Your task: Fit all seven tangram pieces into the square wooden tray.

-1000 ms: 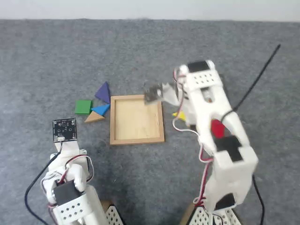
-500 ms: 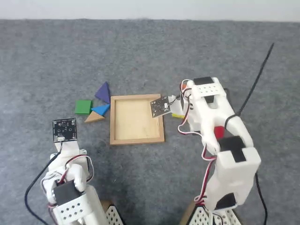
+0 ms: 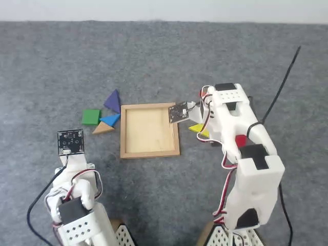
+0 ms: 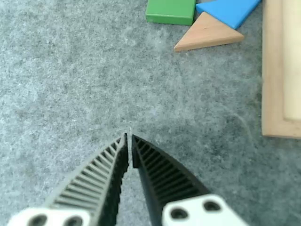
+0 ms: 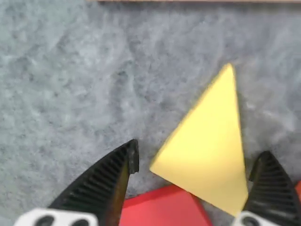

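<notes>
Yellow wooden triangle (image 5: pixel 207 141) on fuzzy grey mat (image 3: pixel 154 61), 3 o'clock of square wooden tray (image 3: pixel 149 152); right gripper (image 5: pixel 200 151) splayed astride it, left gripper (image 4: pixel 129 137) pinched closed.

Half buried under the right arm (image 3: pixel 241 148) in the high view: the yellow triangle (image 3: pixel 197 128) and the red piece (image 3: pixel 237 140), with too little red showing to tell its shape. Cropped by the edge of the left wrist view: the green square (image 4: pixel 170 10), the blue triangle (image 4: pixel 226 9) and the wooden tray (image 4: pixel 273 70), down to one corner and a bit of floor. Cropped likewise in the right wrist view, the red piece and a sliver of tray rim, and soft with blur, the yellow triangle's outline.
</notes>
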Action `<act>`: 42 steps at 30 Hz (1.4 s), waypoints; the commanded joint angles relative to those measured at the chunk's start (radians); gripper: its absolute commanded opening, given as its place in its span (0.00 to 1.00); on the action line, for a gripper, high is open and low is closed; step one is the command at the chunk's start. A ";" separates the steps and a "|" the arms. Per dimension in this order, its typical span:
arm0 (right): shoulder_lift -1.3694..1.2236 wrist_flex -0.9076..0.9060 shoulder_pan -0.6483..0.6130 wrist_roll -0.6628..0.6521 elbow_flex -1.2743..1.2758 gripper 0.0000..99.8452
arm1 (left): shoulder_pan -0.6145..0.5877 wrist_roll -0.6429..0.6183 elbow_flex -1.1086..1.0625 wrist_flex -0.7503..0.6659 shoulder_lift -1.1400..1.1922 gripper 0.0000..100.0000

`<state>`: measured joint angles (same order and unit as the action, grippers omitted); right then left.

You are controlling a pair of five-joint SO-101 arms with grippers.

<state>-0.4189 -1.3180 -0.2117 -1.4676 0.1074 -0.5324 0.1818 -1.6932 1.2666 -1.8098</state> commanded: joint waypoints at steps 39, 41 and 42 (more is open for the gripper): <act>-0.101 -0.156 -0.038 0.101 -0.127 0.37 | -0.008 0.002 0.012 0.003 -0.018 0.01; -0.102 -0.156 -0.038 0.126 -0.127 0.37 | -0.008 0.002 0.012 0.003 -0.018 0.01; -0.102 -0.151 -0.038 0.143 -0.127 0.37 | -0.008 0.002 0.012 0.003 -0.018 0.01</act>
<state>-0.4941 -1.4668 -0.2363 -1.3802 -0.0031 -0.5324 0.1818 -1.6932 1.2666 -1.8098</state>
